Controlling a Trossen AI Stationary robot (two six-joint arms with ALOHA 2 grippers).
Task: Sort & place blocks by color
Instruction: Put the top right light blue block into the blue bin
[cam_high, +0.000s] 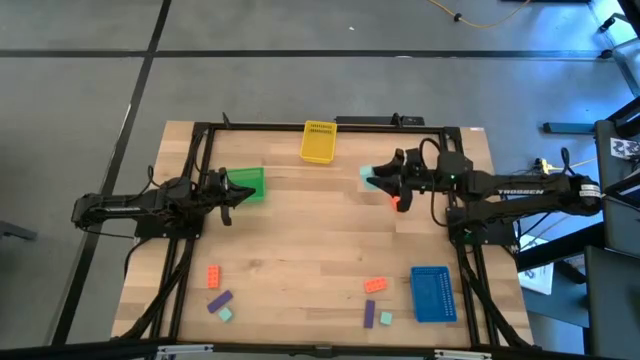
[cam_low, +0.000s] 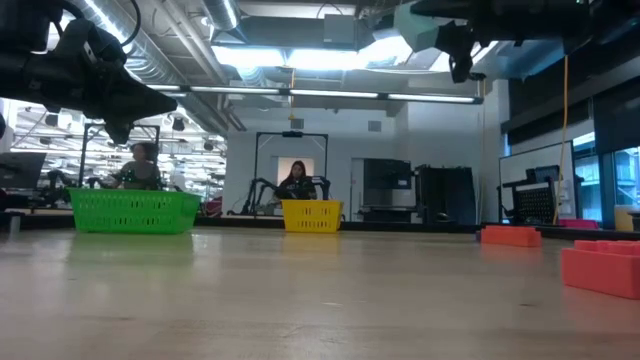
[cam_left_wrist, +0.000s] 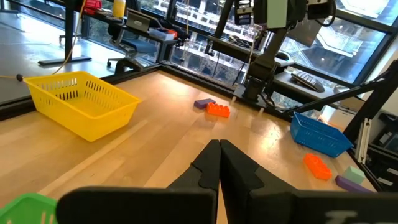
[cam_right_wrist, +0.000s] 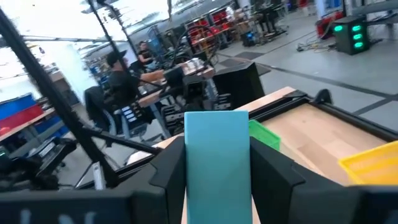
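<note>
My right gripper (cam_high: 374, 181) is high above the table's far middle, shut on a pale mint block (cam_right_wrist: 217, 155), which also shows in the low view (cam_low: 418, 24). My left gripper (cam_left_wrist: 219, 158) is shut and empty, raised beside the green tray (cam_high: 248, 184) at the table's left. An orange-red block (cam_left_wrist: 217, 110) and a purple block (cam_left_wrist: 203, 103) lie flat under my right arm. Three blocks, orange-red (cam_high: 213, 276), purple (cam_high: 220, 300) and mint (cam_high: 226, 314), lie near the front left. Three more, orange-red (cam_high: 375, 286), purple (cam_high: 369, 314) and mint (cam_high: 386, 318), lie beside the blue tray (cam_high: 432, 294). My right gripper pinches the mint block between its two fingers (cam_right_wrist: 173, 168), one on each of two opposite sides (cam_right_wrist: 191, 174). The block's free end sticks out past the fingertips. It is lifted well clear of the table.
The yellow tray (cam_high: 319, 142) stands at the far edge's middle. A black frame (cam_high: 200, 140) runs around the table's edge. Bare wood lies in the table's middle. People sit at desks beyond the far edge (cam_low: 297, 180).
</note>
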